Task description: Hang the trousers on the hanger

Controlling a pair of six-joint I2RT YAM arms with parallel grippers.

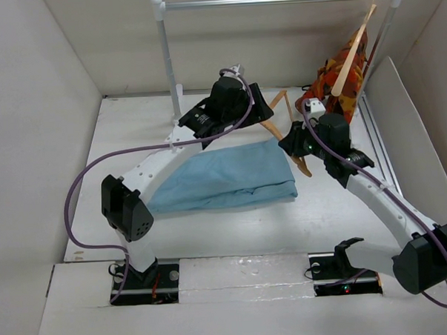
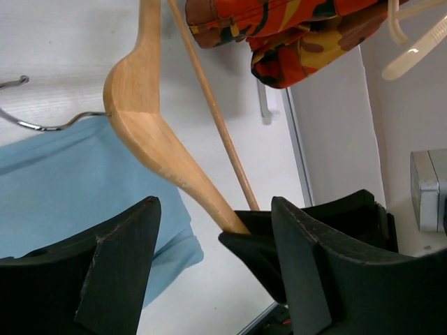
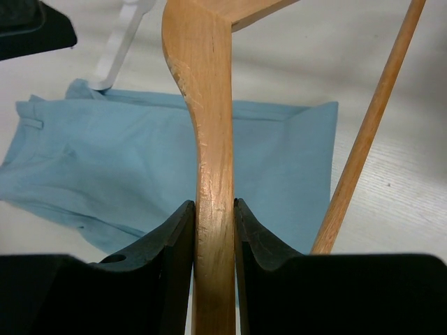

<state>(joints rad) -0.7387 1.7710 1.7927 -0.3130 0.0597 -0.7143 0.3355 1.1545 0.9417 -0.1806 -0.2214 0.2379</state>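
The right end effector (image 3: 214, 220) is clamped on one arm of the hanger (image 3: 207, 125). The left end effector (image 2: 215, 213) gapes wide, gripping nothing, near the trousers (image 1: 224, 176) on the worktop (image 1: 125, 135).

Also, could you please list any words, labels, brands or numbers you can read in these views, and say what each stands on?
None: no view shows readable text. The trousers, the hanger and the patterned garment carry no legible print.
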